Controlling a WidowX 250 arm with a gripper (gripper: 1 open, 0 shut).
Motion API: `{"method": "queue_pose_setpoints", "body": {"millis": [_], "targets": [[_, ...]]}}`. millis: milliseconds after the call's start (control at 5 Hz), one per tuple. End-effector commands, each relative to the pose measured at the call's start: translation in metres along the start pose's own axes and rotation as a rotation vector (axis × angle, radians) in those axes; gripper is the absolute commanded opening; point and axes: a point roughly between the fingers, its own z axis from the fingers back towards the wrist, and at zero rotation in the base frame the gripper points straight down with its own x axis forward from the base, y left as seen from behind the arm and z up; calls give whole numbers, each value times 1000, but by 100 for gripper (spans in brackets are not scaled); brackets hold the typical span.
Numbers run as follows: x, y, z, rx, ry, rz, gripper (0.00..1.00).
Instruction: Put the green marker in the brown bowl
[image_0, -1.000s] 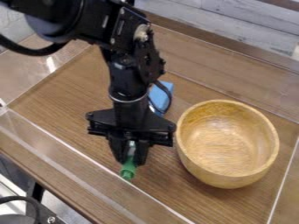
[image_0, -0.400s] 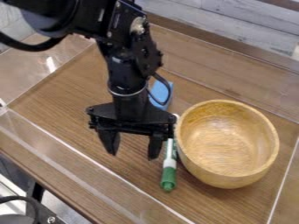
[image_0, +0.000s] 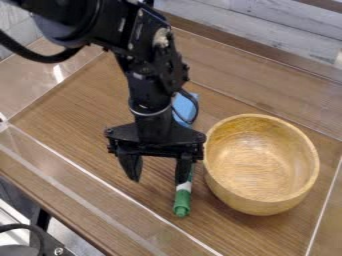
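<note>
Above the table, the arm points downward, fingers spread apart.

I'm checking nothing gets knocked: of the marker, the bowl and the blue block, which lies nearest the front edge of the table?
The green marker; it lies in front of the blue block, its green end reaching closer than the bowl.

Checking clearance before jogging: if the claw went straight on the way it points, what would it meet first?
Probably the bare tabletop just left of the marker; height above it is hard to judge from this one view.
</note>
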Motion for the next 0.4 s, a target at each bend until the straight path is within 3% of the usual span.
{"method": "queue_pose_setpoints", "body": {"millis": [0,200], "targets": [[3,-7,-1,-20,-24,9,100],[2,-11,-8,-27,-22,27,100]]}}
